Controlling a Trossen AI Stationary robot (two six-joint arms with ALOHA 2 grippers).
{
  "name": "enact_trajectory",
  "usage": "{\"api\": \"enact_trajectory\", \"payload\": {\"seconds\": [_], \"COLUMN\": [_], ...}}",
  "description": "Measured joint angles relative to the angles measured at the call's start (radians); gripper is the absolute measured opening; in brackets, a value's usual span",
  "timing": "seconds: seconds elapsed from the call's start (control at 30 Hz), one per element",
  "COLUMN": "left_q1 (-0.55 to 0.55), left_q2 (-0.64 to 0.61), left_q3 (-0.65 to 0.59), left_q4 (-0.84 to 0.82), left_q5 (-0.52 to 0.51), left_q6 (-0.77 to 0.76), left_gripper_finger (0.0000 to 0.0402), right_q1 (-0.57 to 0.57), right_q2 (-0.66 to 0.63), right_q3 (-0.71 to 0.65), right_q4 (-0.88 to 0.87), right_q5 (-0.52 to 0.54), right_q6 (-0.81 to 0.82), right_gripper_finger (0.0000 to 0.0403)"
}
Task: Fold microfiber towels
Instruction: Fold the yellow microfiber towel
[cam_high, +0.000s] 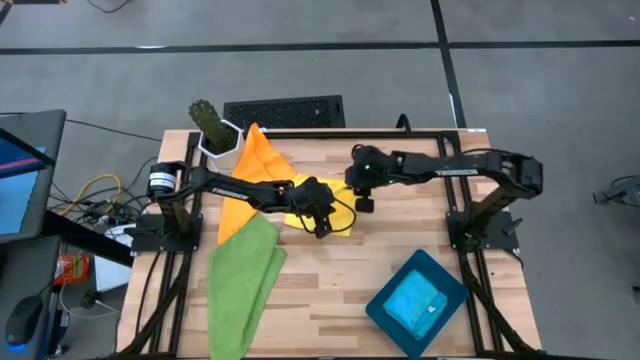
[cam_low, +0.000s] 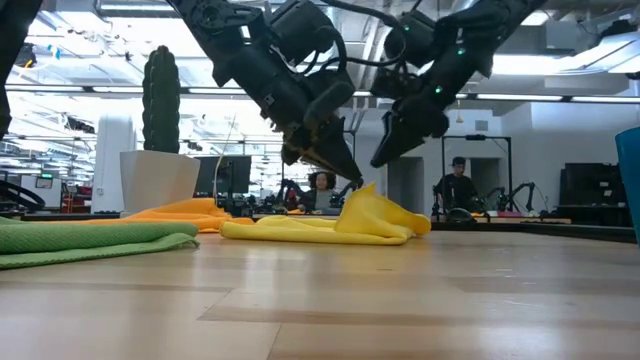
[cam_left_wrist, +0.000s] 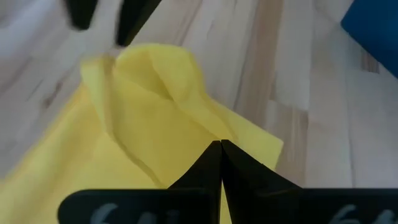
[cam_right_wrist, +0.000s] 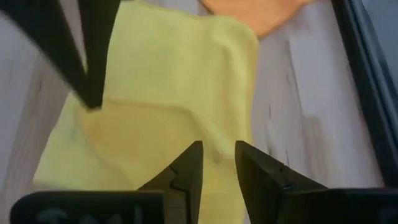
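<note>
High view: I have both arms over the middle of the light wooden slat table (cam_high: 330, 290). The left gripper (cam_high: 322, 228) hovers above the crumpled yellow microfiber towel (cam_high: 345, 222), and the right gripper (cam_high: 364, 204) hangs just beside it at the towel's far edge. The flat orange microfiber towel (cam_high: 262, 160) lies half under the left arm, unfolded. The green microfiber towel (cam_high: 243, 280) lies near the front-left, doubled lengthwise but loose. The light blue microfiber towel (cam_high: 417, 303) sits folded in the dark teal rectangular tray (cam_high: 385, 310) at front-right. A potted cactus in a white pot (cam_high: 212, 128) stands at the back-left corner.

Low view: the yellow towel (cam_low: 330, 226) lies mostly flat with one raised peak under the left gripper (cam_low: 345, 170). The right gripper (cam_low: 383, 155) is above it, not touching. People show in the room behind.

Left wrist view: my left fingers (cam_left_wrist: 211, 167) are clenched tip to tip, with the yellow cloth (cam_left_wrist: 155, 112) below the tips. It doesn't look pinched, and I can't see fabric between them.

Right wrist view: the right fingers (cam_right_wrist: 189, 165) stand parted, nothing between them, with the yellow towel (cam_right_wrist: 161, 93) below.

Progress, my read: blue is done, green is partly done, yellow is not in hand, and orange is not started.
</note>
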Motion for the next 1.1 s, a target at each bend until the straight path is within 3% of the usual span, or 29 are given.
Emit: {"api": "enact_trajectory", "payload": {"seconds": [0.17,0.3,0.57,0.93,1.1], "left_q1": [0.004,-0.002,-0.006,-0.006,-0.008], "left_q2": [0.0,0.0,0.0,0.004,0.082], "left_q3": [0.0,-0.032,-0.11,-0.133,-0.127], "left_q4": [-0.02,0.03,0.144,0.214,0.236], "left_q5": [-0.008,-0.004,0.02,0.019,0.065], "left_q6": [0.007,-0.028,-0.086,-0.089,-0.12], "left_gripper_finger": [0.0,0.0,0.0,0.0,0.0], "right_q1": [-0.048,-0.042,0.025,0.02,0.004], "right_q2": [-0.056,-0.089,-0.06,0.052,0.065], "right_q3": [-0.038,-0.151,-0.279,-0.262,-0.234], "right_q4": [-0.193,-0.224,-0.063,0.092,0.107], "right_q5": [-0.048,-0.067,-0.069,0.013,0.014], "right_q6": [0.062,0.071,0.106,0.097,0.097], "right_gripper_finger": [0.0118,0.0118,0.0118,0.0118,0.0118]}}
